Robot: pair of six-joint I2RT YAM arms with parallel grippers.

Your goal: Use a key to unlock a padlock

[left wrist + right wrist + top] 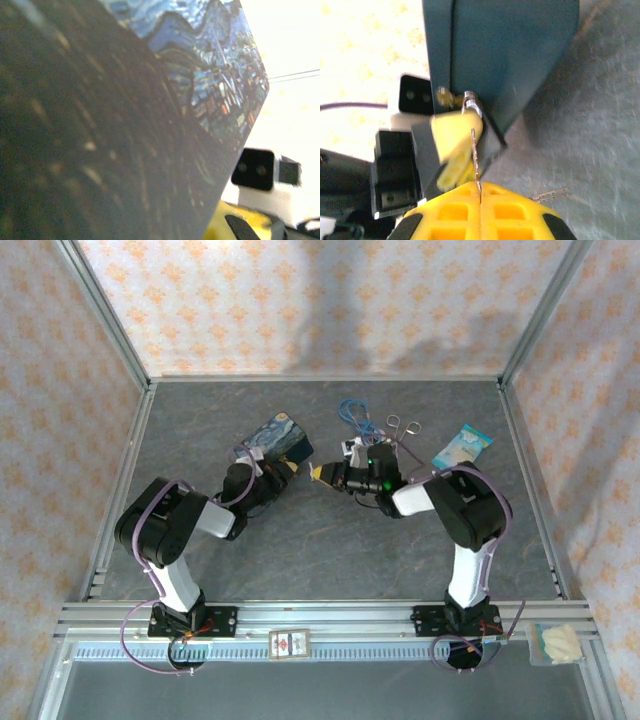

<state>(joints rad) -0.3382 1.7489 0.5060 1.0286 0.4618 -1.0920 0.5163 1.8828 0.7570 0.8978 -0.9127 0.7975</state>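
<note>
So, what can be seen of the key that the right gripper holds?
The key looks like a thin, pale metal strip, seen edge-on. Its lower end is pinched between the shut yellow fingers of the right gripper. Its blade stands nearly upright and points toward the yellow padlock at the corner of the blue tin. Whether its tip is inside the padlock cannot be told.

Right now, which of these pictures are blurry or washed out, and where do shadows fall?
Top external view: evenly lit, soft grey shadows on the back wall. Left wrist view: the painted tin sits so close it smears, its background bleached white. Right wrist view: the key in the right end effector is fairly crisp, the wallpaper behind blown out.
</note>
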